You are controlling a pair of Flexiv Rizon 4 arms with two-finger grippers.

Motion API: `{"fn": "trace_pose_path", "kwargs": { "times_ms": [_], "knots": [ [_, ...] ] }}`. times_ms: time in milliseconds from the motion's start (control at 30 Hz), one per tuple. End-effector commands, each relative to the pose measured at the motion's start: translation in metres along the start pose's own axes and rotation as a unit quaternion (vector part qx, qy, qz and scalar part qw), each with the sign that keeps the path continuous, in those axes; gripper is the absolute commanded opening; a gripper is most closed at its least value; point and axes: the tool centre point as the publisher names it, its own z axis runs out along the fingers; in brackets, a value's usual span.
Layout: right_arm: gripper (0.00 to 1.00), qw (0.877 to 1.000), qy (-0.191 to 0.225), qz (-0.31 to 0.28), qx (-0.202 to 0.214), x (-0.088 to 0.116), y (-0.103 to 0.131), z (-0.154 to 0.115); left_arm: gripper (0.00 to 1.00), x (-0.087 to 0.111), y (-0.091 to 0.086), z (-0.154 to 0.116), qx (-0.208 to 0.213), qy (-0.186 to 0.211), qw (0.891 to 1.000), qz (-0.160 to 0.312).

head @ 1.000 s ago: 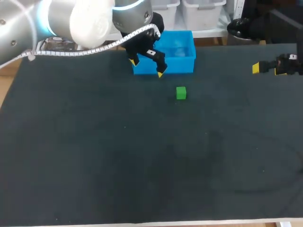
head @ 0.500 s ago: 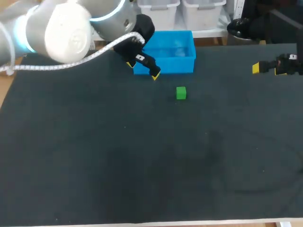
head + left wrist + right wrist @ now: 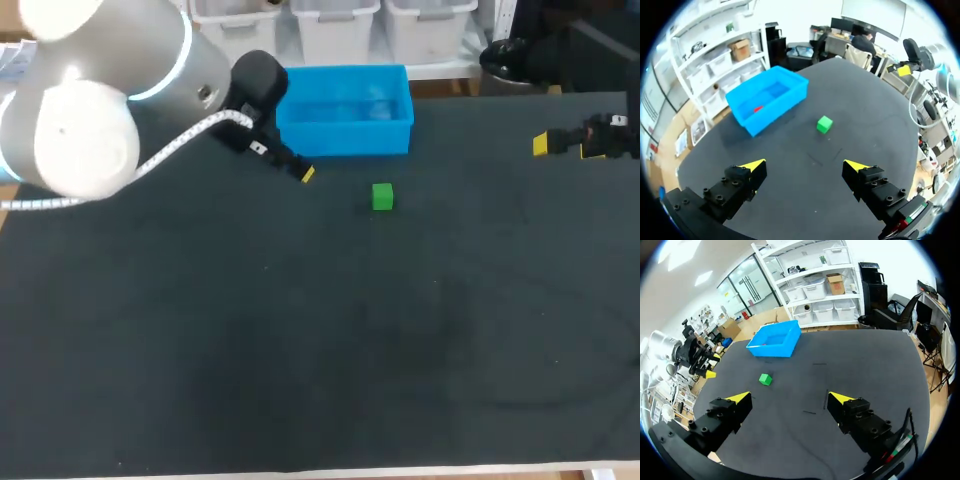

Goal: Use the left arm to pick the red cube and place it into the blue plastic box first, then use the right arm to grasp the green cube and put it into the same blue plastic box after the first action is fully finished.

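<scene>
Red cube (image 3: 758, 108) seen inside blue plastic box (image 3: 345, 138); green cube (image 3: 382, 196) set nearby on table (image 3: 300, 350); left gripper (image 3: 805, 165), right gripper (image 3: 788, 397) held spread apart.

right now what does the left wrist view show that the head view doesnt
Only the left wrist view: the red cube inside the blue box, and the left pincer seen open and empty. Only the head view: the left arm's white body. Both: the box, the green cube on the table beside it, the right pincer.
</scene>
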Motion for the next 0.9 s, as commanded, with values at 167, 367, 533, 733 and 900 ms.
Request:
{"fn": "trace_pose_path", "kwargs": {
  "times_ms": [167, 367, 533, 733, 900],
  "knots": [
    [1.0, 1.0, 0.0, 0.0, 0.001, 0.0, 0.0, 0.0, 1.0, 0.011, 0.007, -0.004, 0.036, -0.063, 0.997, 0.023],
    [1.0, 1.0, 0.0, 0.0, 0.001, 0.0, 0.0, 0.0, 1.0, 0.016, 0.01, -0.004, 0.054, -0.063, 0.995, 0.048],
    [1.0, 1.0, 0.0, 0.0, 0.001, 0.0, 0.0, 0.0, 1.0, 0.018, 0.012, -0.006, 0.067, -0.063, 0.994, 0.064],
    [1.0, 1.0, 0.0, 0.0, 0.001, 0.0, 0.0, 0.0, 1.0, 0.023, 0.01, -0.006, 0.083, -0.055, 0.991, 0.085],
    [1.0, 1.0, 0.0, 0.0, 0.001, 0.0, 0.0, 0.0, 1.0, 0.026, 0.01, -0.005, 0.088, -0.052, 0.99, 0.093]
  ]
}}
